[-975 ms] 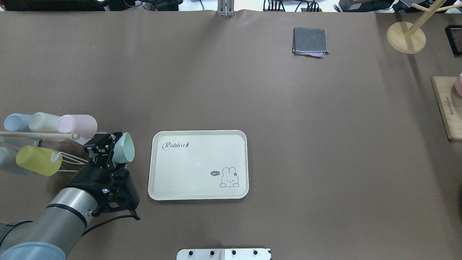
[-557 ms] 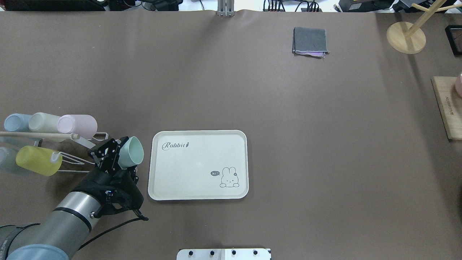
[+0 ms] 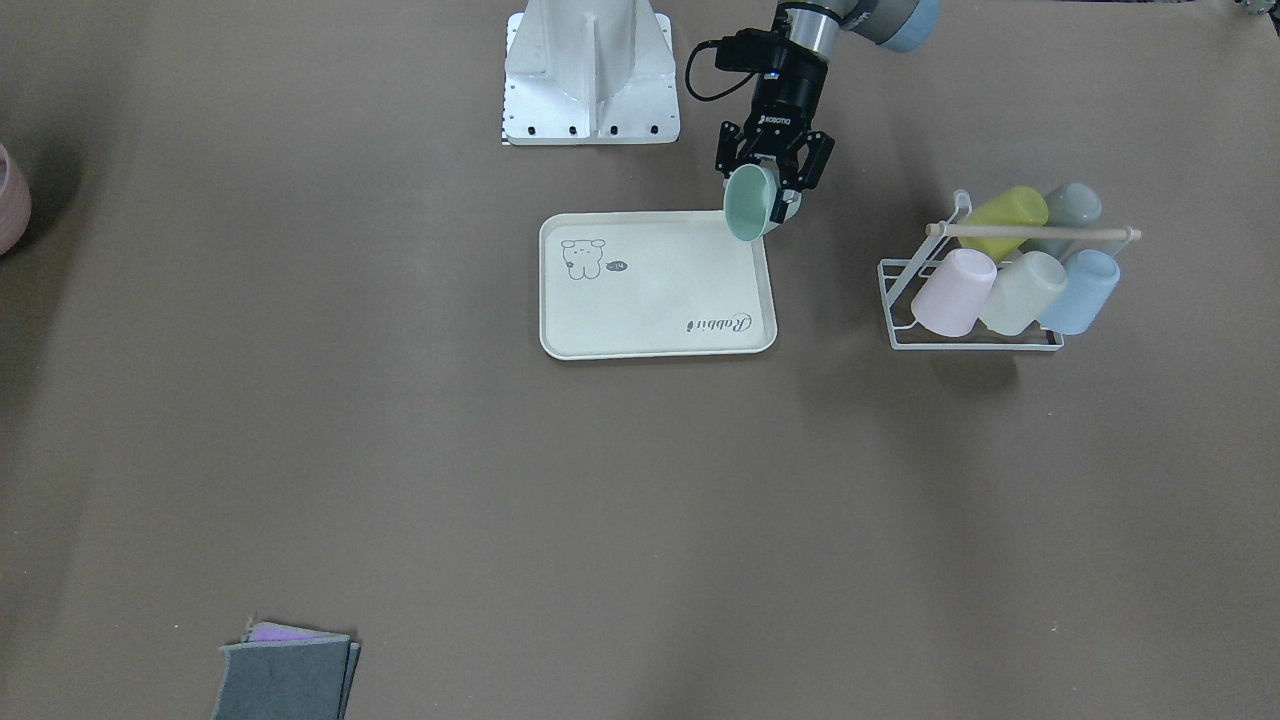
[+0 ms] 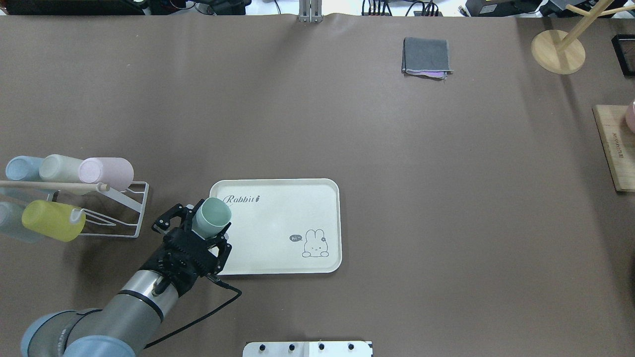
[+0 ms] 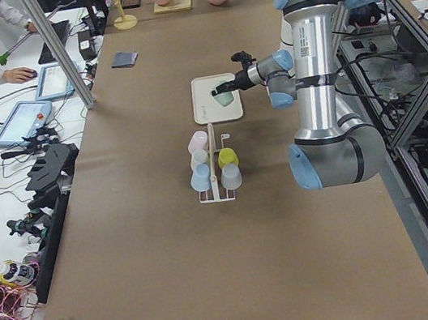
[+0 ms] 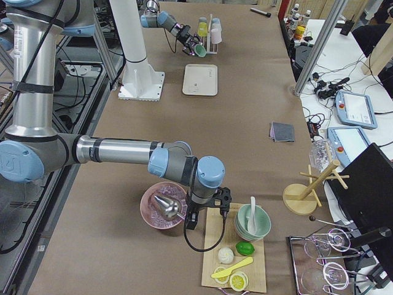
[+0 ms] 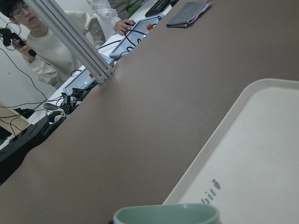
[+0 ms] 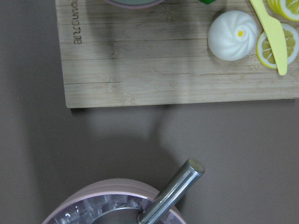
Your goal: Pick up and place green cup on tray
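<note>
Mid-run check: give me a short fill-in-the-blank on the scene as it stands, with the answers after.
The green cup is clamped in the robot's ___ gripper.
The wire rack holds ___ cups.
The word printed on the tray is ___.
The folded cloth at the far side of the table is ___ on top.
Missing words: left; five; Rabbit; grey.

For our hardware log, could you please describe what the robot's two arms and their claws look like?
Both the left arm and the right arm are silver-grey tubes with pale blue joint caps. The left claw is black, two-fingered, with small white lettering, and a thin black cable loops from its wrist.
</note>
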Available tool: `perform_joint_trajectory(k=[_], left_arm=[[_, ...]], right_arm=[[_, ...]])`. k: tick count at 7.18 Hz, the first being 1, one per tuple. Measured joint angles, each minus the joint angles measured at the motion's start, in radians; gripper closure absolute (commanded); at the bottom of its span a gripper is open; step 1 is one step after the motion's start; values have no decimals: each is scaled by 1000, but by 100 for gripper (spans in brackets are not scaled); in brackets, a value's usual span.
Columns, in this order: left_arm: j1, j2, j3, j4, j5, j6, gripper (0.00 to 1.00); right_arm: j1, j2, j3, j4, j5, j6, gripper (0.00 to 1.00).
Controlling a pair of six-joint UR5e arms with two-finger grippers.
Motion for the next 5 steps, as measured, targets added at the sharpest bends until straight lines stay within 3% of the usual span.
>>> perform_joint_trajectory(k=[5], left_arm=[[-36, -193, 189, -26, 47, -163, 41]], right_arm=[[1, -8, 0, 0, -8, -5, 1]])
